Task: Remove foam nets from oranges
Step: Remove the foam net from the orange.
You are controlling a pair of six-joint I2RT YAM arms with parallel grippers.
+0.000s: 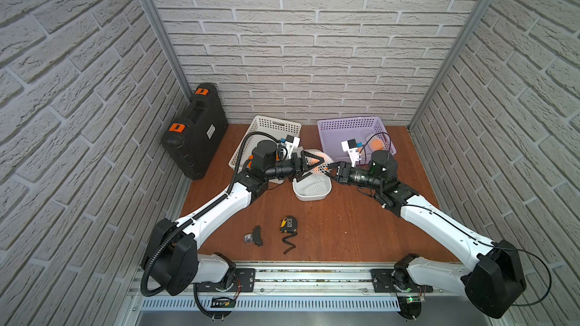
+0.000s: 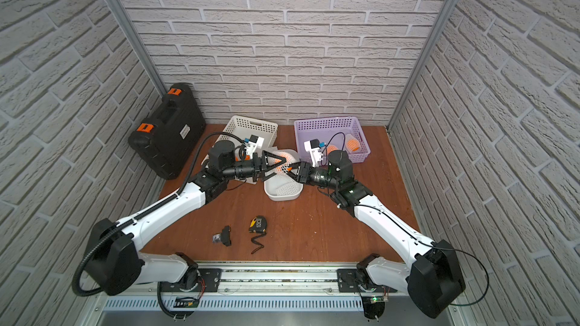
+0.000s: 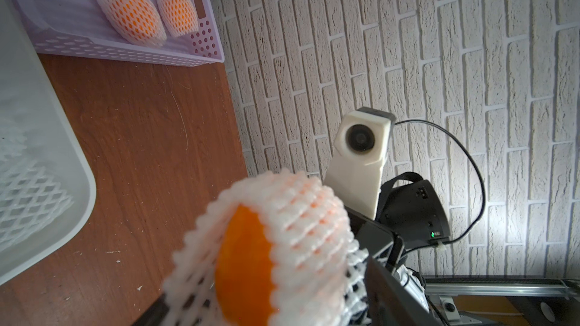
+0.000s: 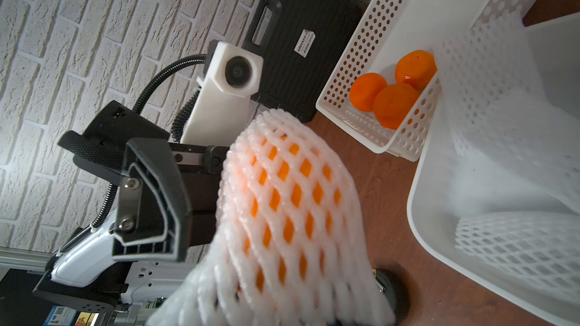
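Note:
An orange wrapped in a white foam net hangs between both arms above the white tub, and it shows in both top views. My left gripper is open, its fingers spread wide of the net and not touching it. From the other side, my right gripper is shut on the net's stretched end. One end of the net has opened and shows bare orange skin.
The purple basket holds two netted oranges. Three bare oranges lie in the white perforated basket. Empty nets lie in the tub. A black case leans at the left wall. A tape measure lies in front.

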